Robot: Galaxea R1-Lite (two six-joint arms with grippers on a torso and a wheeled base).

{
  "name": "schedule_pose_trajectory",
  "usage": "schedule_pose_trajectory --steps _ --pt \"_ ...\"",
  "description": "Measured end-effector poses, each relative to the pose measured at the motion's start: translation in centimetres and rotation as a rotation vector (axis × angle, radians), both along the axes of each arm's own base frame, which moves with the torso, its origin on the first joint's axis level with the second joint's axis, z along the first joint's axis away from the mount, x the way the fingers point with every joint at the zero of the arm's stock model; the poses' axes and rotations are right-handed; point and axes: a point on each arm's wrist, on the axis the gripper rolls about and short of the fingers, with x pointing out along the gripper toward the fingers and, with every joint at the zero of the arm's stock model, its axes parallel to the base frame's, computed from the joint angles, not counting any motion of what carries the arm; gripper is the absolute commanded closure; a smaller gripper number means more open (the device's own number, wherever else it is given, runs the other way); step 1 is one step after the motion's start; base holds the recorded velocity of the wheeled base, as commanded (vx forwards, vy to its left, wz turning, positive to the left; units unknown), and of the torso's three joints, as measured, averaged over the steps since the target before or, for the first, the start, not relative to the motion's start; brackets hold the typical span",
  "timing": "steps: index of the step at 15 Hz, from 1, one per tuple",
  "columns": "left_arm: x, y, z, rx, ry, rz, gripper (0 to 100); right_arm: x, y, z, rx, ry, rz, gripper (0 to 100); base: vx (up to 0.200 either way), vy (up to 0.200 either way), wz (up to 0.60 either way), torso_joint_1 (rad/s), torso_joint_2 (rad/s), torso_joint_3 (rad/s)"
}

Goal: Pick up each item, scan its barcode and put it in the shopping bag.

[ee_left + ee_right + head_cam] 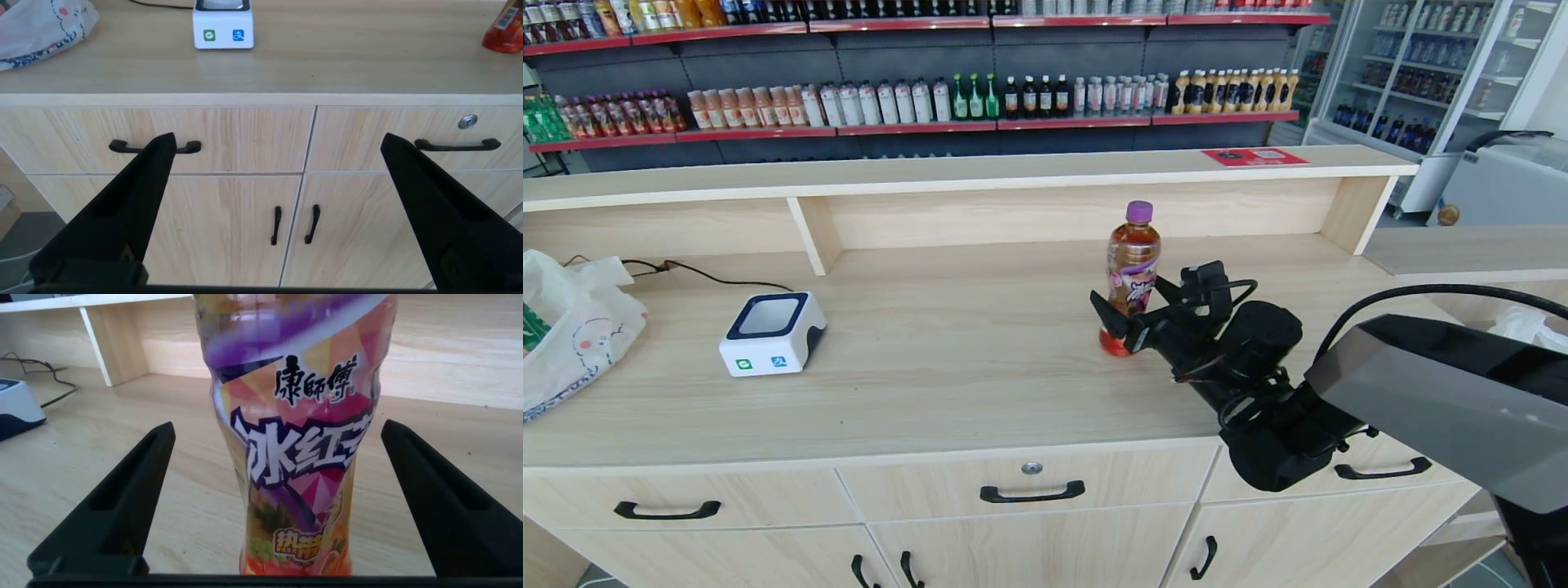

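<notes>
Wooden surface (947,367) bears a full, slick bottle (1133,249), likely heavy; right hand (1134,312), spread wide, should grip its waist.

- The clear plastic tea bottle (1134,253) with a purple cap has its lower label and part of its red base hidden behind the black right gripper (1131,300) in the head view.
- In the right wrist view the bottle (298,441) is cut off at both ends, cap and base alike.
- In the left wrist view the picture's edge clips all but its red base (505,33).
- The thin white plastic shopping bag (572,335) is cut by the head view's left edge; something green inside cannot be made out.
- The thin black cable (703,276) ends hidden behind the bag.
- The square white-and-navy scanner (223,28) is clipped in both wrist views (16,408).
- The shelf drinks (915,102) are too small to identify.
</notes>
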Motion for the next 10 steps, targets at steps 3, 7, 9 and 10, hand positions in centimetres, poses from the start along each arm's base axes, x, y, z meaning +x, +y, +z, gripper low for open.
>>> schedule_pose_trajectory --steps 3,7,9,10 --pt "0.00 0.00 0.00 0.004 0.000 0.000 0 0.03 -0.03 -0.02 0.000 0.000 -0.001 0 0.000 0.000 0.00 0.000 0.00 0.000" --pt "0.00 0.00 0.00 0.007 0.000 0.000 0 0.13 -0.18 -0.04 0.000 0.000 -0.005 0 0.000 0.000 0.00 0.000 0.00 0.000" --pt "0.00 0.00 0.01 0.009 -0.001 0.000 0 0.33 -0.49 -0.08 0.001 0.000 -0.013 0 0.000 0.000 0.00 0.000 0.00 0.000" --pt "0.00 0.00 0.02 0.009 -0.002 0.000 0 0.45 -0.62 -0.08 0.002 -0.002 -0.016 0 0.000 0.000 0.00 0.000 0.00 0.000"
